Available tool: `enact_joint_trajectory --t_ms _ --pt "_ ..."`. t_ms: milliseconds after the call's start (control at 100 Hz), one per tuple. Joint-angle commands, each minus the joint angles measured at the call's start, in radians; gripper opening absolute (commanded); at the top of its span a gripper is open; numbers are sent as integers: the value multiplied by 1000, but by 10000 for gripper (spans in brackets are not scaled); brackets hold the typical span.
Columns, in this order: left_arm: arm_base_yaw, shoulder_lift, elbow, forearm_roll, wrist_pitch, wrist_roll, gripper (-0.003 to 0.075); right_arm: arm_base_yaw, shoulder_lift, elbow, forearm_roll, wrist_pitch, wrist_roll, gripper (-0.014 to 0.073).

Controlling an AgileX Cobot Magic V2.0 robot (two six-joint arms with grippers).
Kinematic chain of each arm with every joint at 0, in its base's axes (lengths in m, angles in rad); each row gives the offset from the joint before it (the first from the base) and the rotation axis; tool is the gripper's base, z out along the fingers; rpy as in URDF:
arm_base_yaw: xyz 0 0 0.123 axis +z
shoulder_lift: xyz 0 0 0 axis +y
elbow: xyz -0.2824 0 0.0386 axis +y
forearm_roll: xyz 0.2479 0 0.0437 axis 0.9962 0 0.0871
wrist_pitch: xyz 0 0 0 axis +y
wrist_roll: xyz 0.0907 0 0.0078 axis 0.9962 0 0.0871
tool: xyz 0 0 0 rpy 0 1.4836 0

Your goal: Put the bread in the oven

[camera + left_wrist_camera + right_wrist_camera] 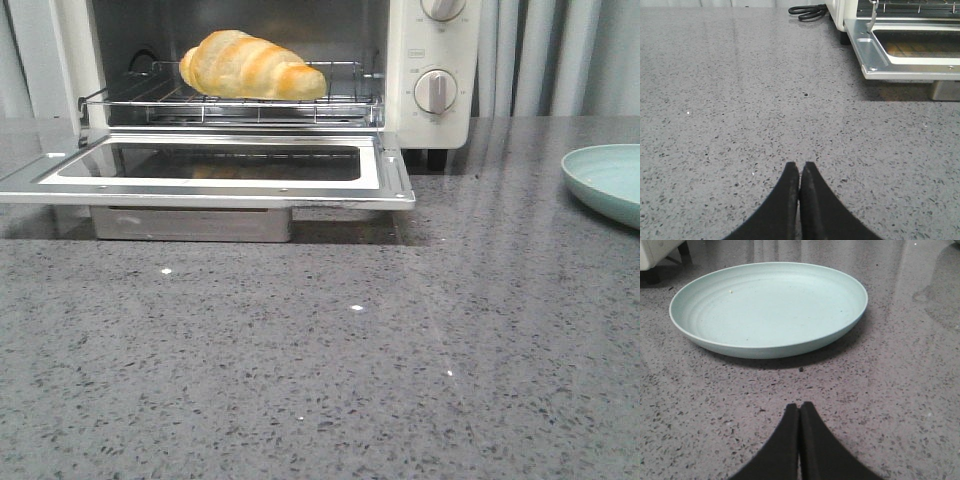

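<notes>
Bread lies on the wire rack inside the oven at twelve o'clock, so with both the left gripper and the right gripper pinched together holding nothing, only the open door seems left to lift

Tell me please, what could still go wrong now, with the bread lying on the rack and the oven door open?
1. The golden-yellow croissant-shaped bread lies near the front of the wire rack; bumping the rack roughly might roll it off.
2. The glass-windowed drop-down door of the cream-white toaster oven juts over the grey speckled counter; an arm sweeping low could hit it.
3. The pale green round plate sits just ahead of the shut right gripper and could get pushed.
</notes>
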Motion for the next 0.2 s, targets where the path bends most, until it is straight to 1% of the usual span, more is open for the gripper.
enact_joint_trajectory --t_ms 0,190 --pt "7 -28 23 -8 -69 -6 -21 -4 -21 26 0 -26 1 -75" --pt "7 -28 23 -8 -69 -6 -22 -4 -21 26 0 -26 1 -75"
